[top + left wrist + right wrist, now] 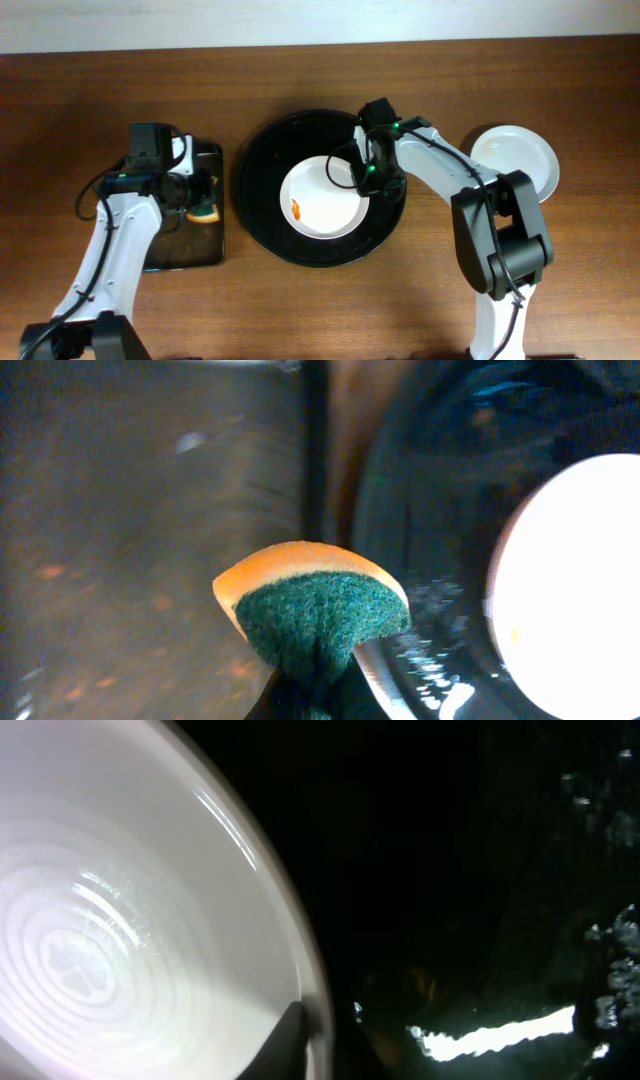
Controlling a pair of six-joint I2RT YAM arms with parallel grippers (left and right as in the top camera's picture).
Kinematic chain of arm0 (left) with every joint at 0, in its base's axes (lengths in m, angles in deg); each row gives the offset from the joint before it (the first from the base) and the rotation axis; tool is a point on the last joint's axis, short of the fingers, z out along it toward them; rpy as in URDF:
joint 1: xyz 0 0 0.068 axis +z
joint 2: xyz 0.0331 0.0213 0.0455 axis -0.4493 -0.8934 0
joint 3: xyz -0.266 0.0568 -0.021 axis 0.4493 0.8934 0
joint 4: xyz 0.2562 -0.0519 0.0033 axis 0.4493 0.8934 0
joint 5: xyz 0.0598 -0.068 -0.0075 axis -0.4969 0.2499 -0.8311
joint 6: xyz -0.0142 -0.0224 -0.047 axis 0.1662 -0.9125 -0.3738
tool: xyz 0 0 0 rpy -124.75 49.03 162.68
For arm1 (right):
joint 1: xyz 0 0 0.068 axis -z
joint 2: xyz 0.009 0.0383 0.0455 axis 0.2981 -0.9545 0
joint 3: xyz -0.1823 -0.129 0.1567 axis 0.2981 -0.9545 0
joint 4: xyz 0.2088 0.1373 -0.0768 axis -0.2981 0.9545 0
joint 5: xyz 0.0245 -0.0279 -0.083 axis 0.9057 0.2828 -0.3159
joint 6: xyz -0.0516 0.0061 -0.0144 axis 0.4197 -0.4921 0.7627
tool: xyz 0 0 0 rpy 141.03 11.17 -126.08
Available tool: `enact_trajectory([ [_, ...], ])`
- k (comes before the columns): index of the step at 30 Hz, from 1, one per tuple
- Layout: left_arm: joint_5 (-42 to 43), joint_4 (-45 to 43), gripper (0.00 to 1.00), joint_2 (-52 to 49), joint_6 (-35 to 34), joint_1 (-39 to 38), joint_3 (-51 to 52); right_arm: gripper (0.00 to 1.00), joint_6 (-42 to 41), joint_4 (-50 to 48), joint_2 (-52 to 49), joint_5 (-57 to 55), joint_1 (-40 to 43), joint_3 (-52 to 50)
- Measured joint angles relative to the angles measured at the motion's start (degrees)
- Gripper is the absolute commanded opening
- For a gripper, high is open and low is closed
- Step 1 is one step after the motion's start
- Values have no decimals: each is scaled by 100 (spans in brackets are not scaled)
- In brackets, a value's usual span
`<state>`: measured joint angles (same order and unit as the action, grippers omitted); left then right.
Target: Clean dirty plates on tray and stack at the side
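A white plate (322,198) with an orange smear lies in the round black tray (262,150). My right gripper (368,180) is shut on that plate's right rim; the wrist view shows one finger inside the rim (300,1020) and the plate (120,920) filling the left. Another white plate (515,155) lies on the table at the right. My left gripper (196,200) is shut on a green and orange sponge (315,610), held over the rectangular tray. The round tray (430,560) and the plate (570,590) show to its right.
A smaller rectangular black tray (195,240) lies on the wooden table at the left, under my left arm. The light wall edge runs along the top of the overhead view.
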<state>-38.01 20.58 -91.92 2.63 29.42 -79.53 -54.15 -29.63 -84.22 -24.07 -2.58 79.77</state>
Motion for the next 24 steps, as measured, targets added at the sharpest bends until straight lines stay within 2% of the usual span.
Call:
enact_trajectory([
  [3, 597, -560, 0, 0, -144, -284, -20, 5, -216, 50, 0, 173, 96, 0],
  [7, 944, -1200, 0, -2, -610, -960, -46, 4, -861, 247, -2, 358, 190, 0],
  [10, 861, -1436, 0, -129, -1001, -1473, -52, 4, -1327, 348, -2, 446, 195, 0],
  [15, 693, -1639, 0, -997, -1672, -2192, -57, 4, -1467, 354, -7, 481, 195, 0],
  [17, 625, -2017, 0, -1447, -1915, -2417, -57, 4, -1484, 358, -7, 487, 195, 0],
  [24, 632, -2605, 0, -2315, -2463, -2638, -129, 4, -1506, 365, -9, 483, 197, 0],
])
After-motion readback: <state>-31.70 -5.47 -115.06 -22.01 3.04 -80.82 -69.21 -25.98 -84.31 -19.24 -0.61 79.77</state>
